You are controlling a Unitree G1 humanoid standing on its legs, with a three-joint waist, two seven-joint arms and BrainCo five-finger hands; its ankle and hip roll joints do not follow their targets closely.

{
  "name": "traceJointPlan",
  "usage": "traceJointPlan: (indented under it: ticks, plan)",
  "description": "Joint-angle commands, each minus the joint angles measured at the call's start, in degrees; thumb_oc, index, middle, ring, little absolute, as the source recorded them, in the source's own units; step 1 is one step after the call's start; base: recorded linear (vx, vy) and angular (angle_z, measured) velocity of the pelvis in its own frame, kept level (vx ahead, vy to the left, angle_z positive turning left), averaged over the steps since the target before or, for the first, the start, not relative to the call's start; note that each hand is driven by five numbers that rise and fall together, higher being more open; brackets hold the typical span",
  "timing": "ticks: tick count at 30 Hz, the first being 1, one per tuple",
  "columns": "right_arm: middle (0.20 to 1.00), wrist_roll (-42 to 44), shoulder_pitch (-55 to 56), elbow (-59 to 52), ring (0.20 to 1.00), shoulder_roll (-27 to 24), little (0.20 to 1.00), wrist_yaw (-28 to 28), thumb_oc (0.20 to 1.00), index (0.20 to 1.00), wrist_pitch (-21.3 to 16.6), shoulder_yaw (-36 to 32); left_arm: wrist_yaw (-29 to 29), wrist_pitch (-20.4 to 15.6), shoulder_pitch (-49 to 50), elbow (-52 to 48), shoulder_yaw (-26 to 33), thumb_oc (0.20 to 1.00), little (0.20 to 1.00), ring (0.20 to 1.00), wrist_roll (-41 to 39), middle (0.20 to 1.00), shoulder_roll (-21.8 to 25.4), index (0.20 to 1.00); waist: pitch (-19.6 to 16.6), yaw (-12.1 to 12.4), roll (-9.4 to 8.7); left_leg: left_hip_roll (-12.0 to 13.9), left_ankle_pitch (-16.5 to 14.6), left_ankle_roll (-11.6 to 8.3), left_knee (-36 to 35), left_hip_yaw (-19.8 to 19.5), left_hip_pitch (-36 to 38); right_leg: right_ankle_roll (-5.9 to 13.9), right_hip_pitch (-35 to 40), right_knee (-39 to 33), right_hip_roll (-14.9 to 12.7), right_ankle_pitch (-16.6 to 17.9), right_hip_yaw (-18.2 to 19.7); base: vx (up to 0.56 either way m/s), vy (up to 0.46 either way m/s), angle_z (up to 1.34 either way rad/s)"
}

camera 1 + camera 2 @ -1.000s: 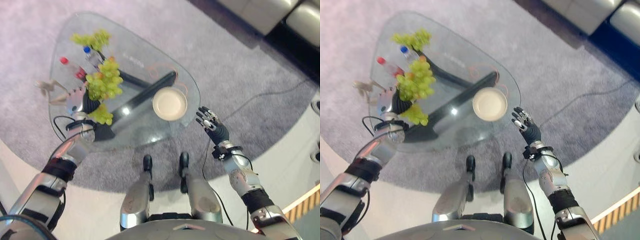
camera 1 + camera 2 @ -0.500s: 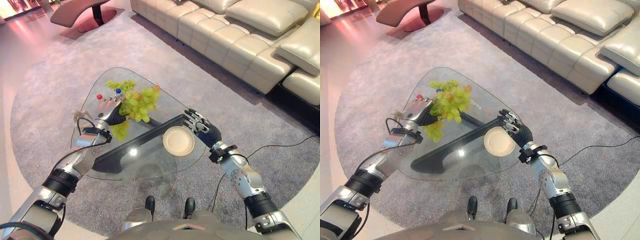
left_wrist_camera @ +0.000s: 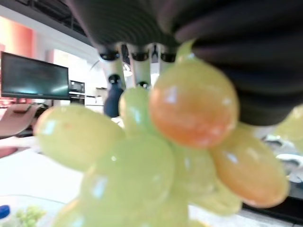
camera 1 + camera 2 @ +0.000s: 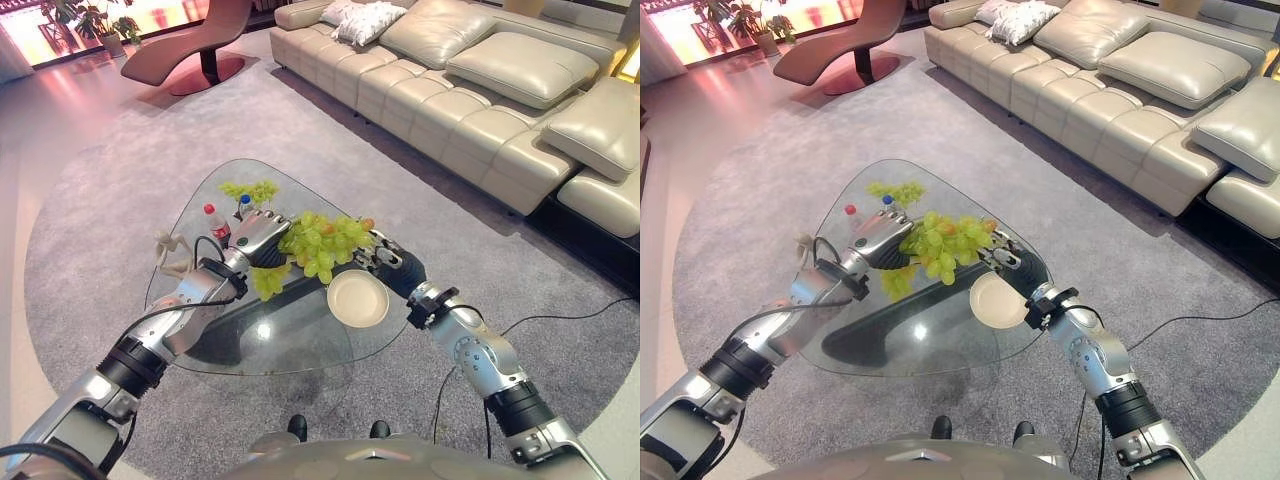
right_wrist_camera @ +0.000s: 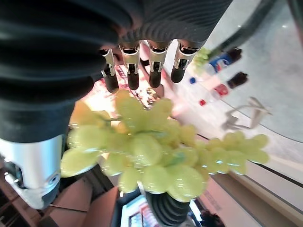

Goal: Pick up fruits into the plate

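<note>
Since a second ago your left hand [image 4: 258, 233] has carried the grape bunch [image 4: 325, 243] toward the plate [image 4: 357, 298]; it now hangs at frame centre, just above the plate's upper edge on the glass surface [image 4: 290, 345]. Left fingers curl round the bunch's end. Your right hand [image 4: 385, 262] meets its far side, fingers [image 5: 133, 71] straight. Grapes are soft and detach easily: hold the stem. Another bunch [image 4: 896, 190] lies upper left.
</note>
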Motion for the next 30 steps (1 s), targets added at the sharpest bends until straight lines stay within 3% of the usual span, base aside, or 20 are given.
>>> traceJointPlan:
  ticks: [1, 13, 30]
  plan:
    - [1.0, 3.6, -3.7, -3.1, 1.0, 0.1, 1.0, -0.5, 1.0, 1.0, -1.1, 1.1, 0.2, -0.9, -9.0, -3.0, -1.7, 0.2, 0.2, 0.2, 3.0, 0.2, 2.3, 0.2, -2.6, 1.2, -2.52, -4.1, -9.6, 2.23, 1.6, 4.3, 2.9, 3.31, 0.8, 2.2, -2.1, -3.9, 2.4, 0.0, 0.0, 0.0]
    - [1.0, 5.0, -5.0, -2.6, 1.0, 0.3, 1.0, -2.6, 1.0, 1.0, 1.2, 4.1, -2.9, 0.0, -11.9, -4.0, -5.1, 0.2, 0.2, 0.2, 5.7, 0.2, 2.0, 0.2, -2.6, 1.3, -2.87, -3.9, -9.9, 2.12, 2.1, 5.4, 2.9, 3.55, 0.8, 1.8, -2.5, -3.6, 2.2, 0.0, 0.0, 0.0]
    - [1.0, 4.7, -5.9, -4.2, 1.0, 0.8, 1.0, -6.6, 1.0, 1.0, 1.2, 6.6, -8.2, -0.2, -11.4, -5.2, -7.2, 0.2, 0.2, 0.2, 9.1, 0.2, 1.0, 0.2, -2.3, 1.3, -3.03, -4.0, -10.4, 2.38, 2.7, 5.7, 2.9, 3.52, 0.6, 2.0, -2.5, -3.8, 2.7, 0.0, 0.0, 0.0]
